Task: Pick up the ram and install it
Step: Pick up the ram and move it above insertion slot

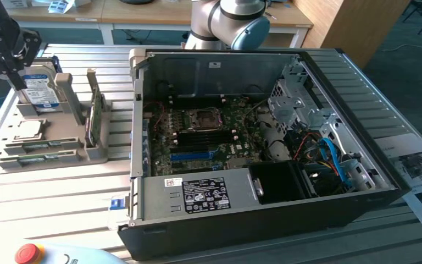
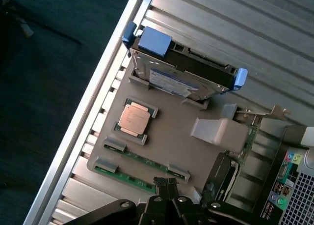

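the ram (image 2: 147, 161) lies flat in the grey holder (image 2: 171, 139); the gripper (image 2: 166, 182) hangs over that holder, jaws closed, gripping nothing.

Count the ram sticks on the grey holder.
2. Both lie flat beside the processor chip: one ram stick nearer it, the other ram stick at the holder's edge. None seems hidden.

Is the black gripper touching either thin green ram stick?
Apart: the exterior view shows open space between the gripper and both ram sticks.
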You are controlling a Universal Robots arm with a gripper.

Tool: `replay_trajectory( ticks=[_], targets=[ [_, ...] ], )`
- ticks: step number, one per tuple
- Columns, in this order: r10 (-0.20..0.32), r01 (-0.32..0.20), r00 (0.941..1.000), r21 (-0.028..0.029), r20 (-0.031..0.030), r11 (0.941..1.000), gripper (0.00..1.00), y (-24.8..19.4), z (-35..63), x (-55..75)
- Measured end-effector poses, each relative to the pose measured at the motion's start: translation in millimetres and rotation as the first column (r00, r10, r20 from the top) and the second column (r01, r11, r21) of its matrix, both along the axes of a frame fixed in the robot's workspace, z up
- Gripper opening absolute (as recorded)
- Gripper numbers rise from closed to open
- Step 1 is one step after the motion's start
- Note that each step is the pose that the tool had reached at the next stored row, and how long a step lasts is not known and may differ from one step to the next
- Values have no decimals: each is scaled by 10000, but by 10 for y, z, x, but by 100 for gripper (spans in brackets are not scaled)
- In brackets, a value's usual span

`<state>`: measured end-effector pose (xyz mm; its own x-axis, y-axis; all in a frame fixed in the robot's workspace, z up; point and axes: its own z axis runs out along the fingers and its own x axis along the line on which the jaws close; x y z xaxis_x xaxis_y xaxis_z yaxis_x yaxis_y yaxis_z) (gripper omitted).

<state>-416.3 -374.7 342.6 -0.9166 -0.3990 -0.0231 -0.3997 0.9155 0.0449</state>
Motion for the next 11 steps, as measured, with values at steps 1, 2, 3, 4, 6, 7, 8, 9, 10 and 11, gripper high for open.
replay_trajectory(
  ticks=[1,2,3,4,6,7,8,9,10,11],
  targets=[
    [161,-161,9999,1,0,9999,10,0,0,0],
    [323,-323,9995,1,0,9995,10,0,0,0],
    [484,-484,9988,1,0,9988,10,0,0,0],
    [655,-655,9978,1,0,9978,10,0,0,0],
    [969,-969,9953,1,0,9953,10,0,0,0],
    [1119,-1119,9937,1,0,9937,10,0,0,0],
    [1270,-1270,9919,1,1,9919,10,0,-1,0],
    [1418,-1418,9899,1,0,9899,10,0,0,0],
    [1565,-1565,9877,1,0,9877,10,0,0,0],
    [1724,-1724,9850,0,0,9850,10,0,0,0]
  ],
)
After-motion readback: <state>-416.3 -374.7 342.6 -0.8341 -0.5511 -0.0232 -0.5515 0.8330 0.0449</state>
